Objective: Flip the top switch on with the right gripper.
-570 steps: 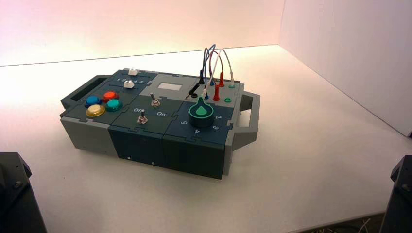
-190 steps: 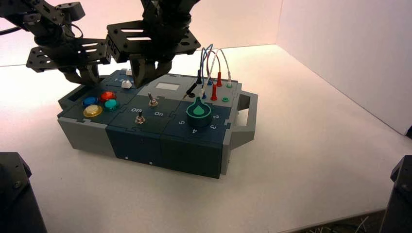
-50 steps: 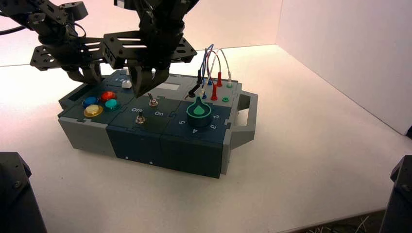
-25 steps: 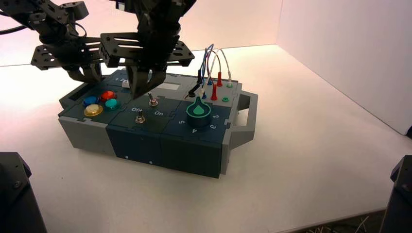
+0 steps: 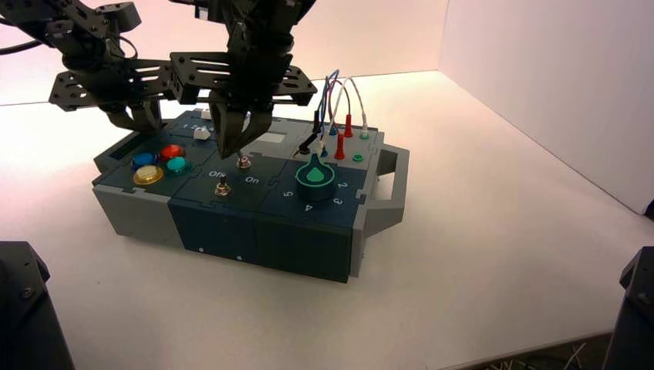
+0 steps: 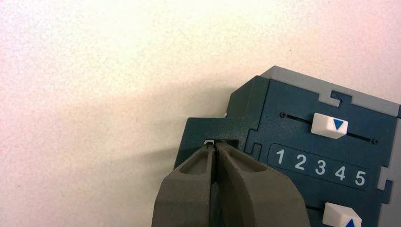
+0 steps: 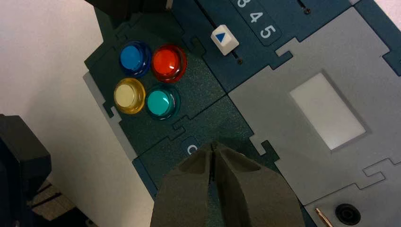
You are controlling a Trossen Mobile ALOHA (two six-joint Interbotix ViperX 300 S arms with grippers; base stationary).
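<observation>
The top switch (image 5: 244,162) shows its silver nut in the middle of the dark box (image 5: 224,231), above the "Off" and "On" lettering. My right gripper (image 5: 235,149) hangs over it with its fingers shut, and the tips sit right at the switch's left side, covering the lever. In the right wrist view the shut gripper (image 7: 213,145) hides the switch. My left gripper (image 5: 143,123) is shut and empty, hovering at the box's rear left corner by the handle; the left wrist view shows its shut tips (image 6: 213,145) there.
A second toggle with a dark lever (image 5: 221,187) stands nearer the front. Blue (image 7: 133,57), red (image 7: 168,62), yellow (image 7: 128,94) and green (image 7: 160,101) buttons lie to the left. White slider knobs (image 6: 329,126), a green knob (image 5: 315,176) and looping wires (image 5: 339,100) fill the rest.
My right gripper has shifted left and well down, bringing its shut tips against the top switch. The left gripper has moved down and sideways.
</observation>
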